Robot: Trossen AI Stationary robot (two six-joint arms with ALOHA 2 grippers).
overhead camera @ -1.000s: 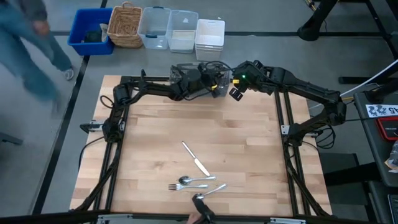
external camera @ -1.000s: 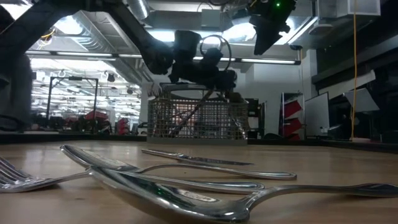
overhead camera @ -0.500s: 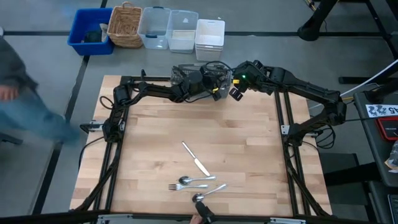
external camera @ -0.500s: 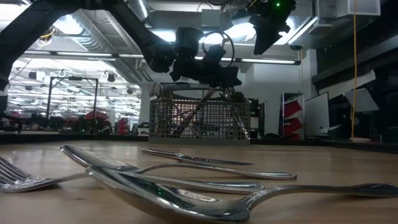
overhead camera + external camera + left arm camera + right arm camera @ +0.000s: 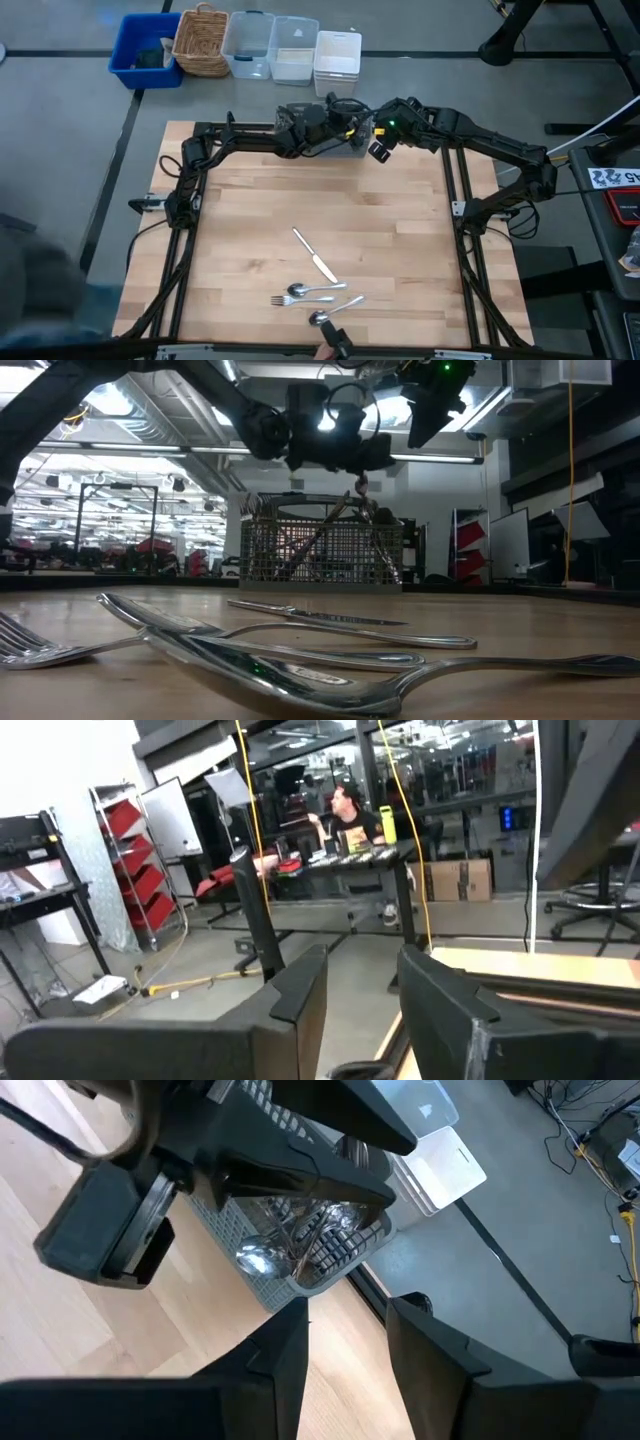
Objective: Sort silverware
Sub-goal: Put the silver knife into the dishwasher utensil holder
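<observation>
Since the earlier frame we are seeing the left gripper (image 5: 362,482) lifted higher above the basket (image 5: 321,550), and its fingers (image 5: 296,995), which had been closed a second ago, are now standing apart with only the room showing between them. In the low view it is hanging over the basket's rim, clear of the handles standing in it.

We are also seeing the right gripper (image 5: 379,151) hovering just beside the basket at the table's far edge, its fingers (image 5: 283,1352) spread and holding nothing, pointing down toward the basket's corner.

Inside the basket, silverware (image 5: 296,1240) is standing bunched together, with a spoon bowl and several handles showing through the mesh in the right wrist view.

On the table (image 5: 240,240), well apart from the basket and toward the near edge, we are seeing a knife (image 5: 313,254) lying at a slant, with a spoon (image 5: 310,290) and a fork (image 5: 300,299) just beside it, and another spoon (image 5: 334,310) nearer the edge.

Beyond the table, bins (image 5: 270,45) are sitting in a row on the floor, and a person (image 5: 350,810) is sitting at a desk in the room behind.
</observation>
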